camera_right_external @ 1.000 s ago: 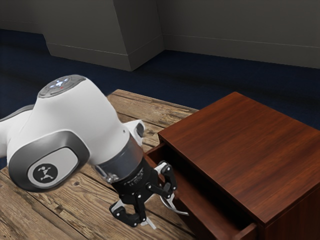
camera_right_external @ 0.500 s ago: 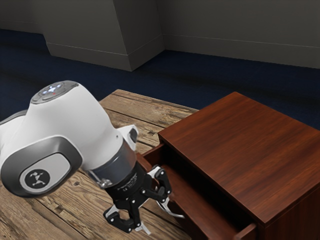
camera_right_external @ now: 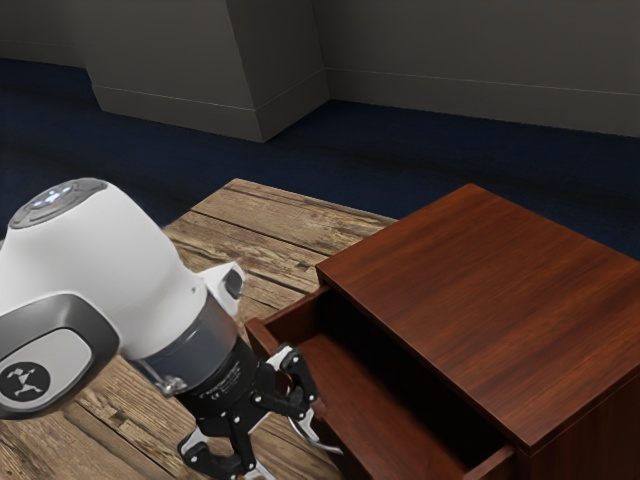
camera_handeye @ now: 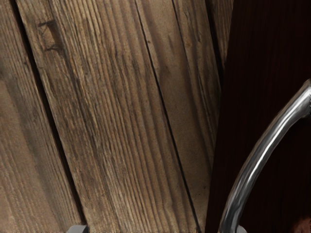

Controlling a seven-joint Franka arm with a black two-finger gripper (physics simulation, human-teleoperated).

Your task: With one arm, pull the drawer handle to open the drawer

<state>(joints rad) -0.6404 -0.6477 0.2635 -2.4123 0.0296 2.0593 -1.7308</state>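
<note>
Drawer (camera_right_external: 345,385) stands partly out of the cabinet (camera_right_external: 480,290), its cavity open from above and its front panel toward the exterior view's lower left. Judged well on the way, with travel left.

Drawer handle (camera_right_external: 312,432), a bright metal bow, sits on that front panel, right at the gripper (camera_right_external: 268,440). Wrist view: the handle (camera_handeye: 257,160) curves past close under the hand, against the dark drawer front (camera_handeye: 262,73), with the table (camera_handeye: 121,121) planks alongside.

Claw state: cannot tell. Its tips lie at the exterior view's lower edge, and whether they clamp the bow or merely sit at it is not readable.

Risks from here:
- Slip. The bow looks smooth and round, so a loose or one-sided hold could let it slide out mid-pull, leaving the drawer short.
- Binding. A pull off the drawer's axis would cock the box in the carcass and jam it.
- Cabinet drag. If the slides stick, the whole cabinet may creep across the table (camera_right_external: 260,225) instead.
- Scrape. The hand rides low over the planks, and a downward drift would ground it.
- Overpull. The drawer could leave its runners.
</note>
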